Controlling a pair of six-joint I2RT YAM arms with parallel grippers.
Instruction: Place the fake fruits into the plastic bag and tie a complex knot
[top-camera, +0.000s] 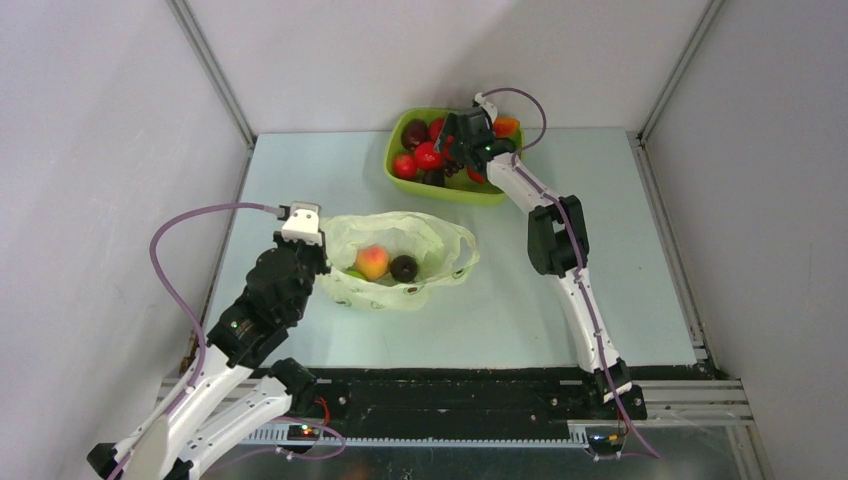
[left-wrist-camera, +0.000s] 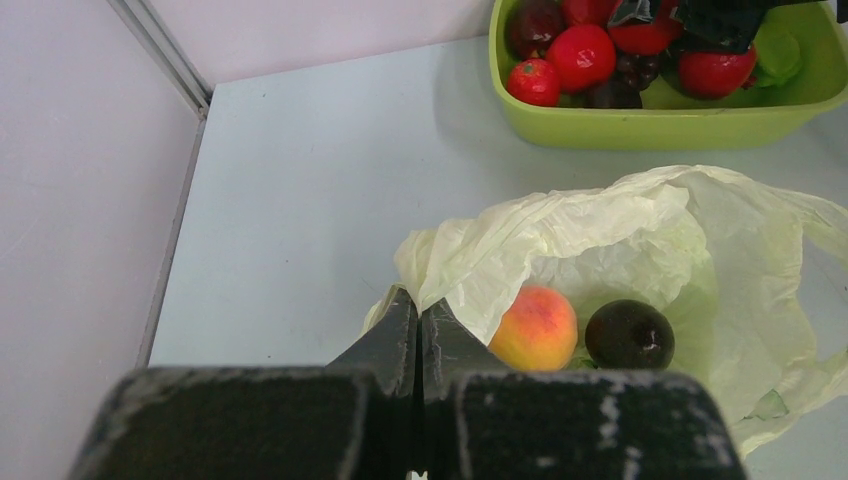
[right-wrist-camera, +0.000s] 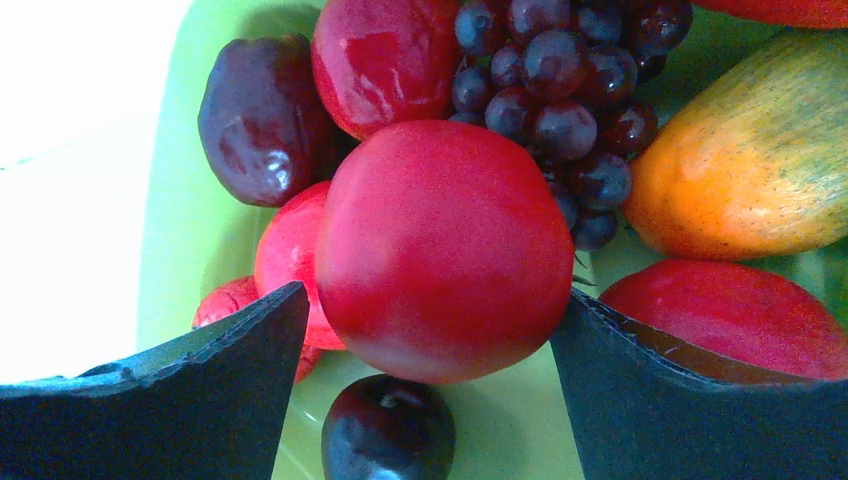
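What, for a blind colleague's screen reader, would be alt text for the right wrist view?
The right gripper, jaws open, brackets a big red apple lying in a lime-green tray; contact is unclear. Around it lie purple grapes, a dark plum, an orange fruit and more red fruits.

No readable txt, labels, brand names, nos. or signs in any view. Only candidate: plastic bag (top-camera: 447, 250) has a few small dark marks on its near side, too small to make out as letters or a logo.
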